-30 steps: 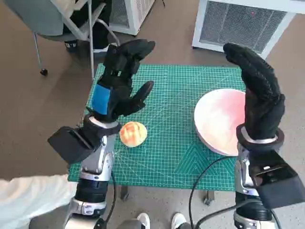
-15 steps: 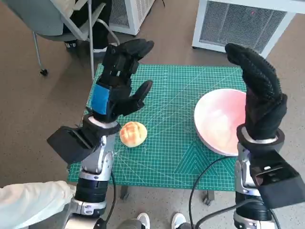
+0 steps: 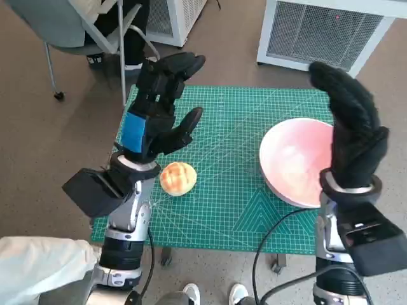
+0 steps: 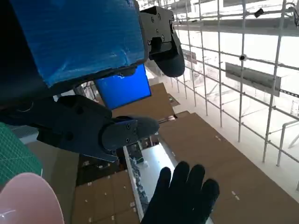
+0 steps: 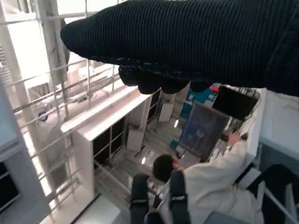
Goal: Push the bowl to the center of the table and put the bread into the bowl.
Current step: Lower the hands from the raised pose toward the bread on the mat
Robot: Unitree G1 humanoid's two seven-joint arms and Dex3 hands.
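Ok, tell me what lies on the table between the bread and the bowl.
Nothing: in the head view only bare green cutting mat lies between the bread and the pink bowl.

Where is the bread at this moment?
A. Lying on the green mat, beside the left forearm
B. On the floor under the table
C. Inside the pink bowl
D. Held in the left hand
A: in the head view the bread lies bare on the green mat, next to the left forearm; the pink bowl holds nothing, and the left hand is raised and holds nothing.
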